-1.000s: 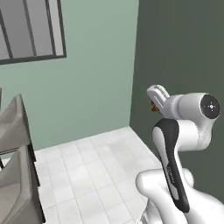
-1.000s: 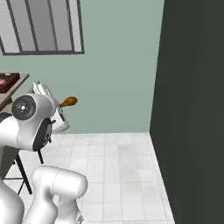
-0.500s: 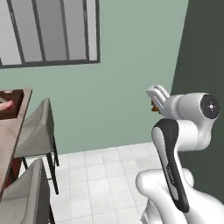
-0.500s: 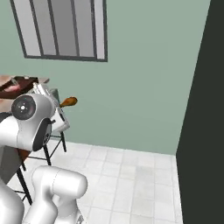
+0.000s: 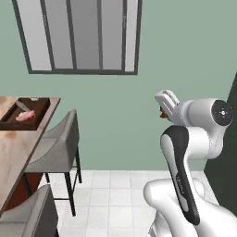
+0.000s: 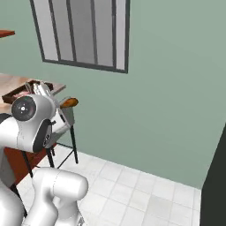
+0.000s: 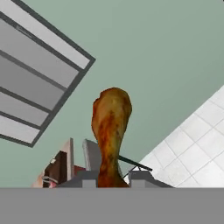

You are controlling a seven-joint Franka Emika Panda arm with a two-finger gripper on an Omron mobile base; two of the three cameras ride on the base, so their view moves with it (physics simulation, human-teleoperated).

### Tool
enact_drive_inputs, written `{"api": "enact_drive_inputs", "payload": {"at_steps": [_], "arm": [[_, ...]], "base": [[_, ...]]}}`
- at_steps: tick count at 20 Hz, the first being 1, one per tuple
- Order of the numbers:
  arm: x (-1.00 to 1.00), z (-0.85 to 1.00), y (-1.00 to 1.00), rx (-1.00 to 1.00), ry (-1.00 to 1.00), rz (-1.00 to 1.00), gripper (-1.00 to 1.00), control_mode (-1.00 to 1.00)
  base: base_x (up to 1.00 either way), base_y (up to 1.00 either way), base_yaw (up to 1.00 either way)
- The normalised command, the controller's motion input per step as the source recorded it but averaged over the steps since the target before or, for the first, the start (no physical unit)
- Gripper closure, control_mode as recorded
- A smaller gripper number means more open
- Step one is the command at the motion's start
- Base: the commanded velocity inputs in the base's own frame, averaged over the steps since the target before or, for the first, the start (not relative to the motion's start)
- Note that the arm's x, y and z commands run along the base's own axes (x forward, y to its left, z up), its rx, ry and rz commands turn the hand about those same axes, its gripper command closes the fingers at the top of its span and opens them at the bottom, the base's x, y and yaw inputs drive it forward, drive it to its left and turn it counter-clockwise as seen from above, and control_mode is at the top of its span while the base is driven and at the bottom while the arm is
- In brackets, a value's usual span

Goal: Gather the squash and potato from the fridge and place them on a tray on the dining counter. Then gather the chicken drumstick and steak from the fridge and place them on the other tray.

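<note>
My gripper point(image 7: 113, 179) is shut on the thin end of the chicken drumstick point(image 7: 111, 127), a golden-brown piece that stands up between the fingers. The left base view shows the gripper point(image 5: 163, 109) held high in front of the arm with the drumstick point(image 5: 163, 113) just peeking out. Seen from the right base, the drumstick point(image 6: 69, 103) sticks out sideways from the gripper point(image 6: 60, 104). A dark reddish-brown tray point(image 5: 40, 110) lies on the dining counter point(image 5: 18, 148) at the left, and the pink steak point(image 5: 25, 115) rests in it. That tray point(image 6: 21, 93) also appears on the counter point(image 6: 11, 81).
Grey stools point(image 5: 58, 143) stand along the counter's near edge, between me and the tray. A barred window point(image 5: 78, 37) sits in the green wall ahead. White floor tiles point(image 5: 111, 194) lie below. A dark tall panel point(image 6: 218, 176) rises at the right.
The whole picture has swung: the camera turned, bringing the window, counter, tray and stools into view from the left. The gripper keeps its hold on the drumstick.
</note>
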Motion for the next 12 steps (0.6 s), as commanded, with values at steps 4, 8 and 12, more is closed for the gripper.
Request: {"api": "enact_drive_inputs", "payload": {"at_steps": [4,8,12], "arm": [[0.00,0.00,0.00,0.00,0.00,0.00,1.00,1.00],[0.00,0.00,0.00,0.00,0.00,0.00,1.00,1.00],[0.00,0.00,0.00,0.00,0.00,0.00,1.00,1.00]], "base": [[0.62,-0.52,0.39],[0.57,-0.55,0.38],[0.57,-0.49,0.39]]}}
